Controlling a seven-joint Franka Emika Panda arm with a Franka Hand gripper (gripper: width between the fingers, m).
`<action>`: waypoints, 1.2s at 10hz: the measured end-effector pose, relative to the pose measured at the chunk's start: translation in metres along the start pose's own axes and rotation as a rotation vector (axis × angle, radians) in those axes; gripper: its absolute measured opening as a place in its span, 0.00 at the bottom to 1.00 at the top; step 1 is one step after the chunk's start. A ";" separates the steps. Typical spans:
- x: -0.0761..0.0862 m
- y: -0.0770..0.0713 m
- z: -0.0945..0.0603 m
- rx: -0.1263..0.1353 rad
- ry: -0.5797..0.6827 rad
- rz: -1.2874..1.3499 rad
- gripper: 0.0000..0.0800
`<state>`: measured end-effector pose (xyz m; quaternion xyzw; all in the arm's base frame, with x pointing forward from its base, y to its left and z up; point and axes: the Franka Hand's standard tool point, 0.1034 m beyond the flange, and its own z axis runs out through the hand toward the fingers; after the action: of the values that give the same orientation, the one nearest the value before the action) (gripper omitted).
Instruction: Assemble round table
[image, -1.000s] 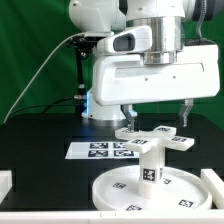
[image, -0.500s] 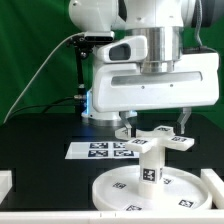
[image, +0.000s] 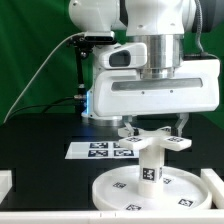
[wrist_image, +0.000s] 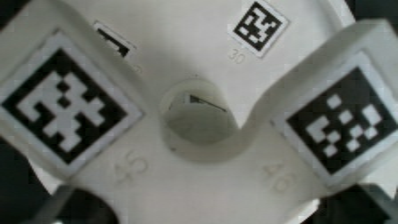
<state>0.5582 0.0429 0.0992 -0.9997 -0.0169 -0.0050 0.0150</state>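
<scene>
The large round disc (image: 108, 196) lies flat at the front of the black table. The short thick leg (image: 150, 166) stands upright on its middle. The cross-shaped foot piece (image: 152, 141) lies level on top of the leg. My gripper (image: 152, 128) comes straight down on it, one finger on each side, and is closing on the foot piece, still wide open. In the wrist view the foot piece (wrist_image: 196, 175) fills the picture, with its tagged arms spread out and the notch between two of them in the middle. The dark fingertips (wrist_image: 71, 205) show at its edge.
The marker board (image: 98, 150) lies flat behind the disc, toward the exterior view's left. White corner brackets stand at the table's left edge (image: 5, 186) and right edge (image: 214, 182). The robot base (image: 100, 105) stands at the back, before a green curtain.
My hand has come down a little over the foot piece. The disc and leg have stayed in place.
</scene>
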 end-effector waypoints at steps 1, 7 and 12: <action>0.000 0.002 0.000 0.000 0.000 0.022 0.55; 0.003 0.001 0.000 0.002 0.024 0.620 0.55; 0.006 0.001 -0.001 0.034 0.026 1.376 0.55</action>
<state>0.5647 0.0423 0.0999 -0.7826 0.6217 -0.0062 0.0305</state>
